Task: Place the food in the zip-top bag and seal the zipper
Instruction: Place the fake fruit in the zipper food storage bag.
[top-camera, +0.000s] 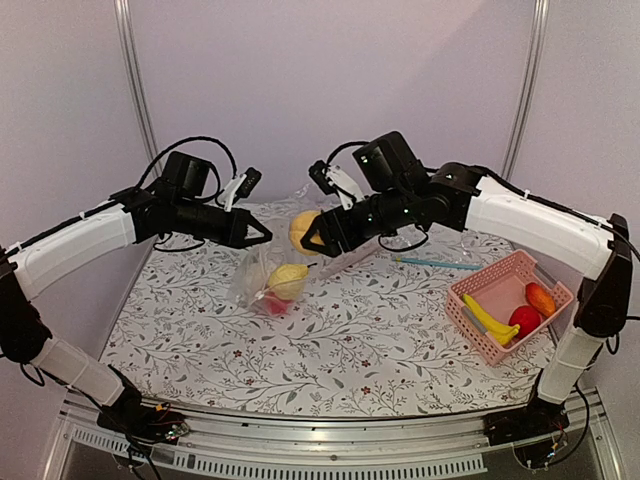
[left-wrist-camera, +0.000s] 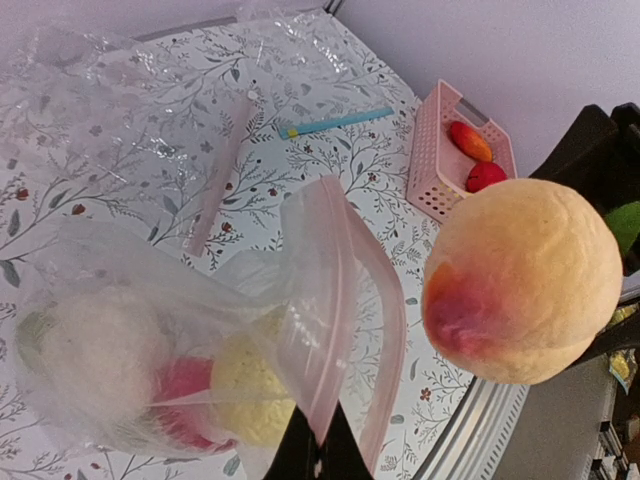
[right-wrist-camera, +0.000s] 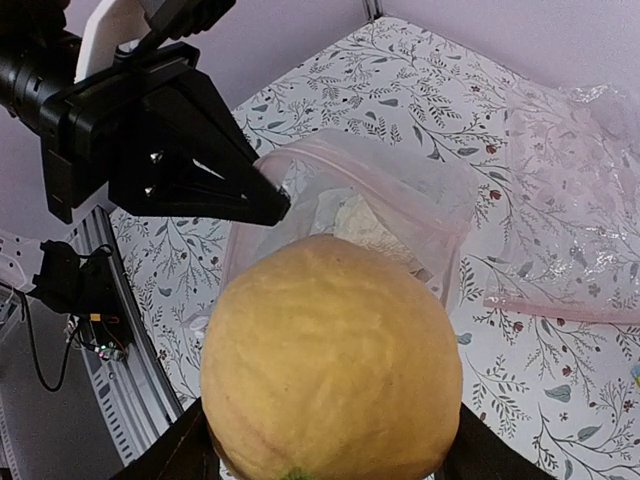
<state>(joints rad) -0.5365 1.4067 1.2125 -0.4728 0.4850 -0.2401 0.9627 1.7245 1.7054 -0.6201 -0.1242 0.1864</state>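
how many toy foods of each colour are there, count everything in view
yellow: 2 (pear in the zip-top bag, banana)
red: 2 (bagged red fruit, round red fruit in the basket)
orange: 2 (peach in the right end effector, orange-red fruit)
white: 1 (cauliflower)
total: 7

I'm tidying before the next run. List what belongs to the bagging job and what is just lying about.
Job: zip-top bag; peach; bagged cauliflower, pear, pink-red piece.
Lying about: second clear bag; teal stick; pink basket with banana, round red fruit, orange fruit.
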